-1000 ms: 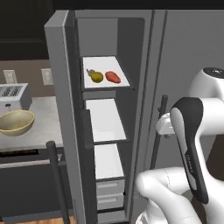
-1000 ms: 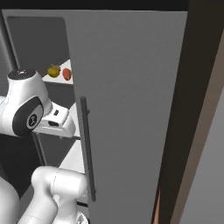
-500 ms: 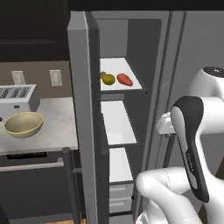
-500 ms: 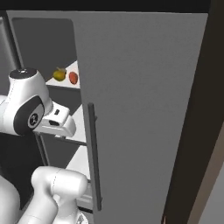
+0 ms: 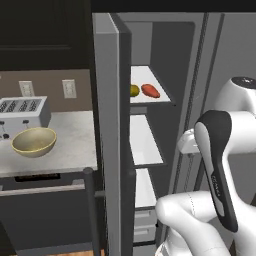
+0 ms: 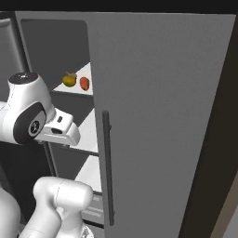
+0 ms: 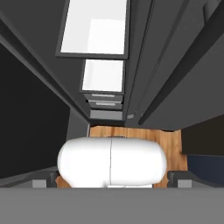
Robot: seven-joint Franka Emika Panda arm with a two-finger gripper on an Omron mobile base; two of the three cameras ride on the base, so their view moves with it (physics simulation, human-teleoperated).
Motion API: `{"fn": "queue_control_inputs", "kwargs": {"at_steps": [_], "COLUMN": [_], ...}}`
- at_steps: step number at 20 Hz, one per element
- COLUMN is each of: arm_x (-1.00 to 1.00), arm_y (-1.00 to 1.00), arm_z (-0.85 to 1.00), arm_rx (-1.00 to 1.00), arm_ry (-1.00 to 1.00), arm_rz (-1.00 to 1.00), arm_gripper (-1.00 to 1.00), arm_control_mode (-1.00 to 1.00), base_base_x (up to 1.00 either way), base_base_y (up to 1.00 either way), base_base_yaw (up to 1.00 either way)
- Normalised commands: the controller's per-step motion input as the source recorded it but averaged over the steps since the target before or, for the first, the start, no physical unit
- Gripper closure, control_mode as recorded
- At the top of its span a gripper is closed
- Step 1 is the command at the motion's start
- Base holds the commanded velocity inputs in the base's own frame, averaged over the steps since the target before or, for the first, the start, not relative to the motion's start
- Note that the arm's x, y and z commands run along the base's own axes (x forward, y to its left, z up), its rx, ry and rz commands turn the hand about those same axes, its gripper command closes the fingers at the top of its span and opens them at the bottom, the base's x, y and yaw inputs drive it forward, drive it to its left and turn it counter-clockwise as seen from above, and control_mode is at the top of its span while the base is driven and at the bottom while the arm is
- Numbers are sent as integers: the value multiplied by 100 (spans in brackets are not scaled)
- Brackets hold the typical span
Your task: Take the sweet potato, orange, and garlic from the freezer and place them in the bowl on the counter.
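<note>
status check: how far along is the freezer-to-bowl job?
Done: freezer door stands open. Nothing moved yet: sweet potato and orange sit side by side on the top shelf; garlic partly visible behind the orange. In hand: nothing, the gripper is open. Left: all three transfers into the empty bowl on the counter.

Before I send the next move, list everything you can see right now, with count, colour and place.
sweet potato: 1, reddish-orange, top freezer shelf, right of the orange
orange: 1, yellow-olive, same shelf, partly behind the door edge
freezer: 1, grey, door open, white shelves, grey drawers at the bottom
bowl: 1, pale yellow-tan, on the counter in front of the toaster
toaster: 1, silver, at the counter's back
counter: 1, white-grey marbled, left of the freezer
wall outlets: 2, white, above the counter
garlic: 1, pale brownish, top freezer shelf, just behind the orange
gripper: 1, dark fingertips, open, pointing down toward the floor
</note>
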Motion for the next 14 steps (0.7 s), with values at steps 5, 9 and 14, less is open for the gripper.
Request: {"fn": "queue_control_inputs", "kwargs": {"at_steps": [5,9,14], "arm_x": [0,0,0], "arm_y": [0,0,0], "arm_z": [0,0,0], "arm_rx": [0,0,0], "arm_ry": [0,0,0], "arm_rz": [0,0,0], "arm_gripper": [-100,-100,-100], "arm_control_mode": [100,100,100], "base_base_x": [29,40,56], "base_base_y": [28,25,15], "base_base_yaw": [1,0,0]}}
